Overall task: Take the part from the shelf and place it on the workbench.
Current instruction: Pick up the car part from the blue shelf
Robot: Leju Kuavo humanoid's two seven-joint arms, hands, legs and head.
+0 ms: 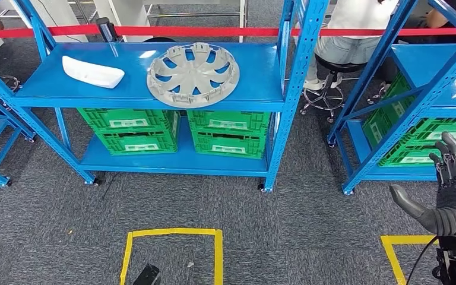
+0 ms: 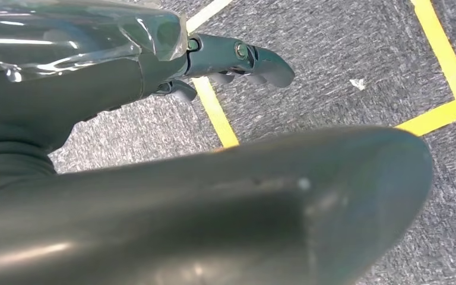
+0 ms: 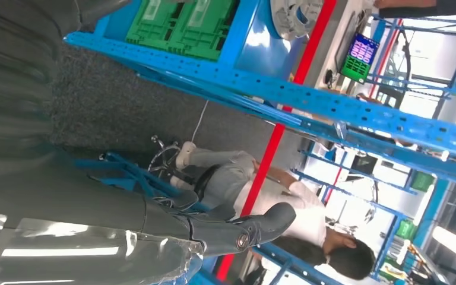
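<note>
Two parts lie on the top level of a blue shelf (image 1: pixel 154 92) at the far side of a grey carpeted floor (image 1: pixel 309 202): a grey hubcap (image 1: pixel 193 74), flat and toward the right of the level, and a white part (image 1: pixel 92 72) well apart from it at the left. Neither is touched by the robot. Four green crates (image 1: pixel 133 130) sit stacked in pairs on the lower level beneath them, and a red barrier tape (image 1: pixel 214 31) runs across the scene behind the shelf.

At the near right, the right hand (image 1: pixel 448 196) is raised with its palm turned inward, fingers (image 1: pixel 451 155) spread and thumb out — holding nothing, well short of the shelf. It hangs in front of a second shelf (image 1: pixel 404 127) at the right, which also carries green crates. The left hand (image 2: pixel 237 59) hangs low over the carpet beside a square of yellow tape (image 2: pixel 439 113); its dark fingers are extended and nothing is in them.

Between the two shelves, at the far side, a person (image 1: pixel 347 35) in a white top sits on a stool (image 1: pixel 332 68). The yellow tape square (image 1: pixel 172 252) marks the floor near the middle — the tip of the left hand hangs at its near edge.
</note>
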